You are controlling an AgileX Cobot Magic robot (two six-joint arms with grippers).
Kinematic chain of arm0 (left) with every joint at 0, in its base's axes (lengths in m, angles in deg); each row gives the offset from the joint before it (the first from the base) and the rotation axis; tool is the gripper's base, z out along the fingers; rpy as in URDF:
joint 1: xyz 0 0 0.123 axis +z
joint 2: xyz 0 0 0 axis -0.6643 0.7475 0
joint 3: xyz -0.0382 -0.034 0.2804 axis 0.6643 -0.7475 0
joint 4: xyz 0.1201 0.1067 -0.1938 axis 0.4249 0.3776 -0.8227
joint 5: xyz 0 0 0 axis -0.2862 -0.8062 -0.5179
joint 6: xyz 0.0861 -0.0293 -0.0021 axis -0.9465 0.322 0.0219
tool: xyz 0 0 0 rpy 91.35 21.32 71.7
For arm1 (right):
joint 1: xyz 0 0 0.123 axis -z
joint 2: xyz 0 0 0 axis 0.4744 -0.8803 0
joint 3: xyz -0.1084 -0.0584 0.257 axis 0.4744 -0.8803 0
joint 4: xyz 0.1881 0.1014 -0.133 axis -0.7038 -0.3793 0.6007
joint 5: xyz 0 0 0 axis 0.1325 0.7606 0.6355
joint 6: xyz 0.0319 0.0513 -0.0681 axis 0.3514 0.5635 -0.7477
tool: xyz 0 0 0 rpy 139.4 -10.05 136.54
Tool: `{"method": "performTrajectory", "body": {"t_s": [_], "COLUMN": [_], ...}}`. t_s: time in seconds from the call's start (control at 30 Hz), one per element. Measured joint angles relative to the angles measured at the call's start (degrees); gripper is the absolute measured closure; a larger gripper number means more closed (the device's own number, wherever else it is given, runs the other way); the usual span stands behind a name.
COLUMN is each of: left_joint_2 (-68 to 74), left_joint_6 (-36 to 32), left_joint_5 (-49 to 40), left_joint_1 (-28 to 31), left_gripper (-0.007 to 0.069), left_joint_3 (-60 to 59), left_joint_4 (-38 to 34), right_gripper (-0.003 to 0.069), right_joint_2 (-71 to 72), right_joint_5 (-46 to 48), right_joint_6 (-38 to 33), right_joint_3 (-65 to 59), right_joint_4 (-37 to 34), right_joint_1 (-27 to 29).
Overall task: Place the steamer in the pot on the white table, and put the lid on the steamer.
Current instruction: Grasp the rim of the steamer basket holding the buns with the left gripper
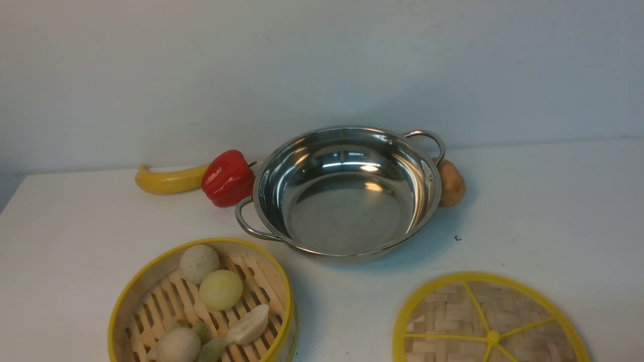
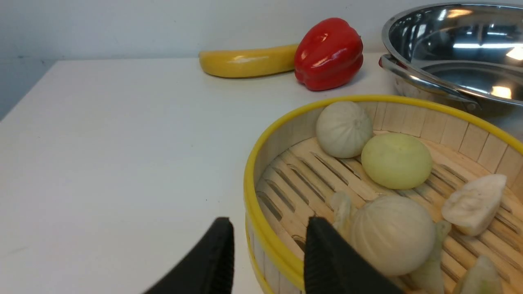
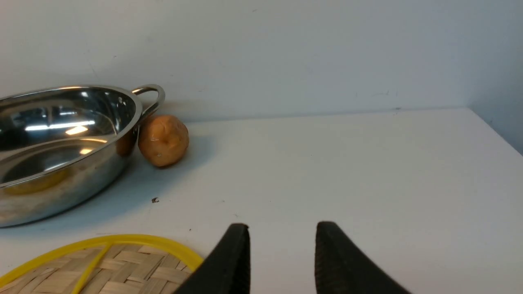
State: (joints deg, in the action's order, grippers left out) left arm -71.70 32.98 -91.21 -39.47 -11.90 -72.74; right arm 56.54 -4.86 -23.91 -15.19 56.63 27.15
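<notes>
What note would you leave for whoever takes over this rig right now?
Left gripper: open, in the air short of the steamer, not closed on it.
Right gripper: open, beside the lid's edge, holding nothing.
The steamer, pot and lid sit apart on the white table; pot empty.
Done: nothing placed.
Left: steamer into pot, then lid on steamer.

Front cam looks forward and down on shiny steel two-handled pot [image 1: 347, 216]. Both wrist cams sit low, close, flanking it; all three share it.
</notes>
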Motion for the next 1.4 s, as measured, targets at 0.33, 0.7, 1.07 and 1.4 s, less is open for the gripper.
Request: {"method": "performTrajectory", "body": {"t_s": [0.33,0.7,1.07,1.4], "left_joint_2": [0.0,0.0,0.0,-0.06], "left_joint_6": [0.0,0.0,1.44,2.48], "left_joint_5": [0.0,0.0,7.54,11.97], "left_joint_1": [0.0,0.0,0.0,0.0], "left_gripper": [0.0384,0.0384,0.0384,0.0384], "left_joint_3": [0.0,0.0,0.0,0.52], "left_joint_4": [0.0,0.0,-9.55,-31.09], "right_gripper": [0.0417,0.0417,0.0417,0.0417], "right_joint_2": [0.0,0.0,0.0,0.0], "right_joint_5": [0.0,0.0,0.0,0.0], "right_joint_6": [0.0,0.0,0.0,0.0], "right_joint_3": [0.0,0.0,0.0,0.0], "right_joint_4": [0.0,0.0,0.0,0.0], "right_joint_1": [0.0,0.0,0.0,0.0]}}
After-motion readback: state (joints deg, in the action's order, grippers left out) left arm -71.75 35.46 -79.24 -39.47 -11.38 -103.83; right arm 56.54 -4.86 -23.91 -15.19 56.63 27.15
